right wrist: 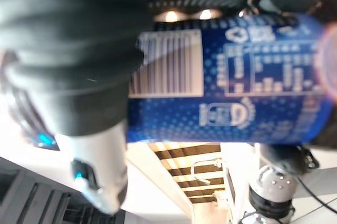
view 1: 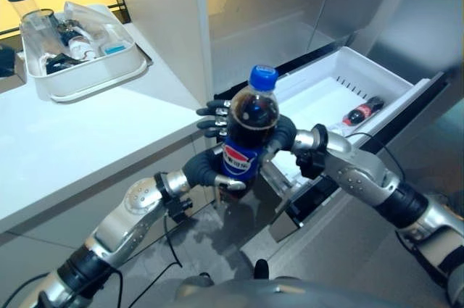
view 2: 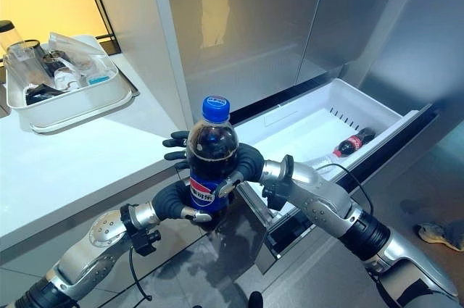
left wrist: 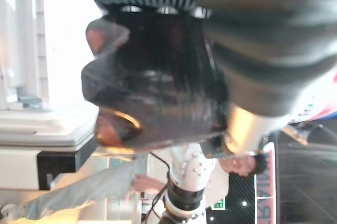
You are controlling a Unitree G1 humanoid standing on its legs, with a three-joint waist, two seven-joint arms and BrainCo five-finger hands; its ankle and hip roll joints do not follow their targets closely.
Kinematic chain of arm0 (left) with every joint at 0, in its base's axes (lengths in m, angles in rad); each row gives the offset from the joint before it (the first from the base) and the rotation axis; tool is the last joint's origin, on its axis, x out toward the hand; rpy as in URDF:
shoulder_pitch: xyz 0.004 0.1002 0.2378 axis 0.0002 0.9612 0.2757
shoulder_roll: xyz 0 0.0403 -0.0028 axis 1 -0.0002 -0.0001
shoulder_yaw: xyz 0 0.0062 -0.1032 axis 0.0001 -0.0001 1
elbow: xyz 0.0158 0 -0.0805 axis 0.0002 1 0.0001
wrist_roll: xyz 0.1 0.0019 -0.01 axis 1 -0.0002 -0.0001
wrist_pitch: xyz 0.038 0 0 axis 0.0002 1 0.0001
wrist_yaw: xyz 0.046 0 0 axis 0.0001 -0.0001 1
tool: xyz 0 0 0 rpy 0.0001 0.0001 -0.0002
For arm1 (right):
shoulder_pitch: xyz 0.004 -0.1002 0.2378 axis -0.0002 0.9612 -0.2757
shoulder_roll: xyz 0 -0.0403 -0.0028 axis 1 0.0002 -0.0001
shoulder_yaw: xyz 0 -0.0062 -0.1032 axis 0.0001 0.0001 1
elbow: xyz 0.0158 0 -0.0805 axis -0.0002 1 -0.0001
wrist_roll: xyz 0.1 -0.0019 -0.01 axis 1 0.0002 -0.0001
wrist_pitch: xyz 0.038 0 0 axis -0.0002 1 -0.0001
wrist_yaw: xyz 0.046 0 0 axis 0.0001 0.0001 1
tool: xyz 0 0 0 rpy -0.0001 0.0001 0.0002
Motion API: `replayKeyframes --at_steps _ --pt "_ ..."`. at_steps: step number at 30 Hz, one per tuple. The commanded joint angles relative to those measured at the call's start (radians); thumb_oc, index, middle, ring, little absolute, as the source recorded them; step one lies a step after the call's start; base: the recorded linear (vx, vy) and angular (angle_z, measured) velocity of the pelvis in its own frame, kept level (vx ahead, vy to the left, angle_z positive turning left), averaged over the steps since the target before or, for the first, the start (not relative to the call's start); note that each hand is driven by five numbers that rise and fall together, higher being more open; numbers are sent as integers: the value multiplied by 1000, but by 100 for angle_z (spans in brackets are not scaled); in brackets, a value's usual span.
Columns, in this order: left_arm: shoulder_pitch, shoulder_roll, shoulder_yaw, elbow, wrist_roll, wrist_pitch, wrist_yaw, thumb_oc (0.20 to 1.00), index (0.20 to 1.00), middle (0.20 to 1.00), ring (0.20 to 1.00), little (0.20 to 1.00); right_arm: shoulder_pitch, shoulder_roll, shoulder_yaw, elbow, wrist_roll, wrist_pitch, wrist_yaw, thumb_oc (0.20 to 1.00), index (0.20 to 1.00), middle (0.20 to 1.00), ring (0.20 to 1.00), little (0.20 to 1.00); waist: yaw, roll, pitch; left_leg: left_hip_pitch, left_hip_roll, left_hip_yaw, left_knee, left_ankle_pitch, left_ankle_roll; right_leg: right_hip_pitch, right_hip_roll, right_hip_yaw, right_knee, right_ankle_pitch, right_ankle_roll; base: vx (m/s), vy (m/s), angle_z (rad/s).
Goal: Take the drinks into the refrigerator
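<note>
A cola bottle with a blue cap and blue label stands upright in the air, in front of the open white drawer of the refrigerator. My left hand grips its base from the lower left. My right hand comes from the right, its fingers stretched out straight behind the bottle's middle and its thumb across the front. The label shows close in the right wrist view, the dark bottle in the left wrist view. A small red-labelled cola bottle lies in the drawer.
A white counter runs along the left, carrying a white tray of jars and small items. Silver refrigerator doors rise behind the drawer. A person's shoe rests on the floor at the right.
</note>
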Motion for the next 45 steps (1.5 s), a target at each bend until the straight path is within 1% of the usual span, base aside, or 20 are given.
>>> replayKeyframes --at_steps 1,2,3,4,8,13,19,23,24,29,33,34,35,37,38,39,40,41,45 --pt "-123 -53 -21 -6 -6 -80 19 200 200 200 200 200 -116 100 63 -97 73 -25 7 357 357 357 357 357 30 -12 -21 12 -7 -33 1 -64 10 21 -43 -58 104 -73 94 0 0 0" --pt "-123 -53 -21 -6 -6 -80 20 200 200 200 200 200 -116 100 62 -97 72 -25 7 357 357 357 357 357 30 -12 -21 12 -7 -33 1 -64 10 21 -43 -58 103 -73 94 0 0 0" --pt "-119 -58 -22 0 1 -78 21 200 200 200 200 200 -105 131 62 -92 87 -23 0 200 200 200 200 200 32 -11 -22 12 -8 -34 1 -64 10 23 -44 -57 102 -72 94 0 0 0" --pt "-118 -58 -22 0 1 -78 21 200 200 200 200 200 -105 132 63 -92 87 -23 0 200 200 200 200 200 32 -12 -22 12 -8 -34 1 -64 10 23 -44 -57 102 -72 94 0 0 0" --pt "-117 -67 -24 12 4 -74 22 200 200 200 200 200 -89 180 70 -93 111 -17 -8 200 200 200 200 200 35 -11 -21 9 -9 -35 1 -62 11 24 -45 -58 100 -69 92 0 0 0" --pt "-112 -70 -13 13 11 -74 27 200 200 200 200 200 -71 197 79 -95 117 -8 -9 200 200 200 200 200 33 -10 -19 7 -11 -34 1 -62 12 20 -45 -58 101 -69 92 0 0 0" --pt "-101 -73 2 11 19 -76 32 200 200 200 200 200 -56 183 81 -103 118 0 -6 200 200 200 200 200 29 -10 -17 8 -10 -33 1 -63 13 19 -45 -57 104 -71 92 0 0 0" --pt "-100 -75 2 14 18 -75 39 200 200 200 200 200 -49 177 71 -102 122 -10 -15 200 200 200 200 200 27 -9 -16 9 -9 -36 1 -64 13 19 -47 -60 105 -72 92 0 0 0" --pt "-97 -73 3 14 22 -73 43 1000 1000 1000 1000 1000 -40 179 56 -96 121 -20 -26 200 200 200 200 200 27 -8 -17 10 -10 -37 1 -64 13 20 -47 -59 104 -72 91 0 0 0" --pt "-82 -70 15 5 14 -67 43 1000 1000 1000 1000 1000 -14 176 11 -81 114 -44 -46 200 200 200 200 200 24 -8 -20 11 -9 -36 1 -66 13 21 -47 -59 103 -72 92 0 0 0" --pt "-48 -67 36 -8 -10 -56 32 1000 1000 1000 1000 1000 55 157 -94 -52 111 -86 -69 200 200 200 200 200 19 -7 -24 12 -10 -37 1 -66 12 23 -47 -61 103 -73 94 0 0 0" --pt "-48 -66 35 -9 -11 -56 31 1000 1000 1000 1000 1000 56 157 -95 -53 111 -86 -69 200 200 200 200 200 19 -7 -24 12 -10 -37 1 -66 12 23 -47 -61 103 -73 94 0 0 0" --pt "-27 -60 51 -15 -30 -49 21 1000 1000 1000 1000 1000 86 139 -150 -46 109 -104 -78 200 200 200 200 200 18 -8 -26 13 -10 -38 1 -67 12 24 -47 -62 102 -73 94 0 0 0" --pt "-8 -57 61 -17 -44 -46 16 1000 1000 1000 1000 1000 116 132 -204 -27 107 -124 -90 200 200 200 200 200 17 -9 -27 13 -11 -40 1 -67 12 24 -47 -64 102 -73 94 0 0 0" --pt "-8 -57 61 -17 -44 -46 16 1000 1000 1000 1000 1000 116 132 -205 -27 107 -124 -90 200 200 200 200 200 17 -9 -27 13 -11 -40 1 -67 12 24 -47 -64 102 -73 94 0 0 0" --pt "14 -53 77 -14 -52 -40 11 1000 1000 1000 1000 1000 141 126 -263 -4 105 -144 -105 200 200 200 200 200 17 -10 -28 14 -12 -41 1 -68 12 26 -47 -65 102 -73 95 0 0 0" --pt "14 -52 77 -14 -52 -40 11 1000 1000 1000 1000 1000 141 126 -263 -4 105 -144 -105 200 200 200 200 200 17 -10 -28 14 -12 -41 1 -68 12 26 -47 -65 102 -73 95 0 0 0" --pt "36 -47 93 -14 -60 -36 6 1000 1000 1000 1000 1000 160 116 -316 18 104 -166 -121 200 200 200 200 200 17 -10 -28 13 -12 -41 1 -68 12 27 -46 -65 101 -73 95 0 0 0" --pt "75 -40 120 -19 -77 -27 -2 1000 1000 1000 1000 1000 185 94 -396 48 102 -184 -140 200 200 200 200 200 18 -14 -30 13 -12 -41 1 -69 12 27 -45 -65 102 -73 96 0 0 0"
